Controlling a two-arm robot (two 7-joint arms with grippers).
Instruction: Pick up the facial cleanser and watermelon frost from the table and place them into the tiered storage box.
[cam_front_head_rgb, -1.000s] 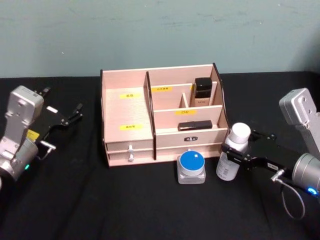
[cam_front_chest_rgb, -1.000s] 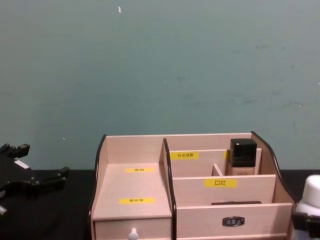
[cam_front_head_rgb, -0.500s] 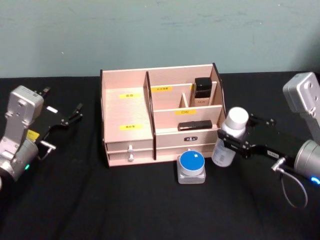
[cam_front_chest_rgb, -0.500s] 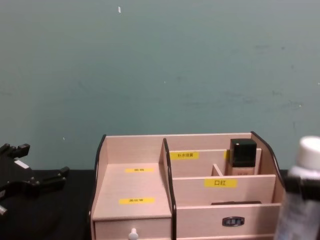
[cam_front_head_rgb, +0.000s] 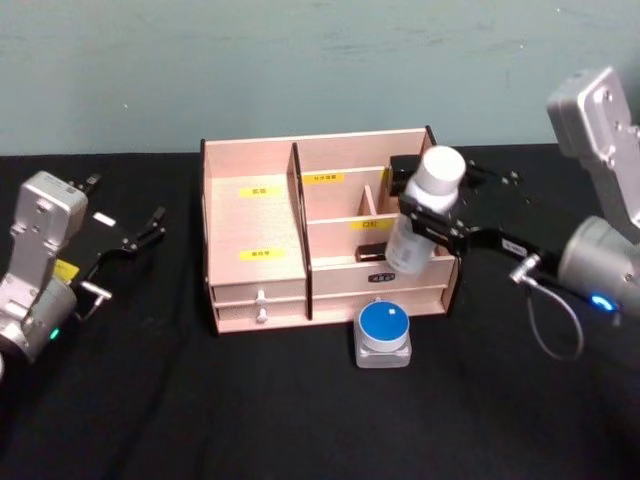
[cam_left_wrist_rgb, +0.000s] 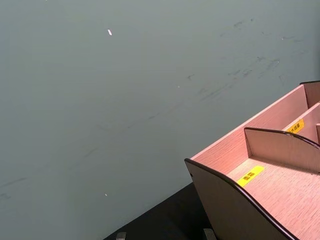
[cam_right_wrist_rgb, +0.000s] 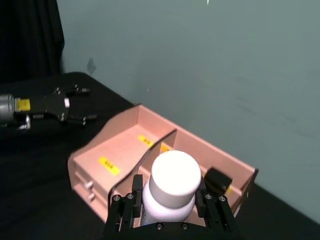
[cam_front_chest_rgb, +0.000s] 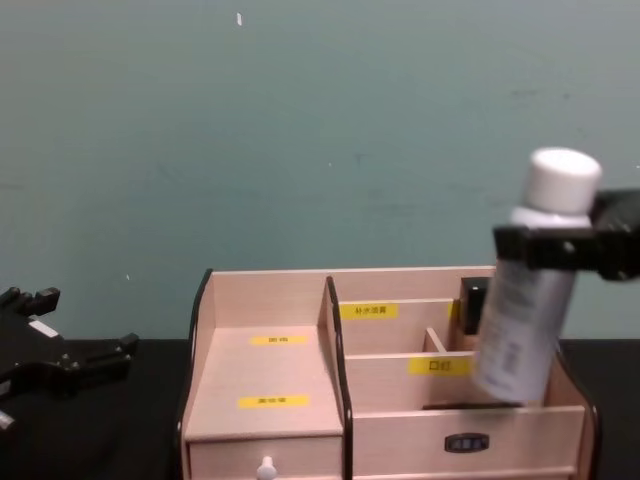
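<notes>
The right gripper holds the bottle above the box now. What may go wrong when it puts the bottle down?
1. The white-capped bottle hangs tilted in the right gripper, so its base may catch a divider of the tiered storage box and tip.
2. The black container stands in the back right compartment, next to the bottle in the chest view; lowering there may knock it.

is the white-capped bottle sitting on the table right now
No, the right gripper holds the white-capped bottle in the air, up by the tiered storage box.
</notes>
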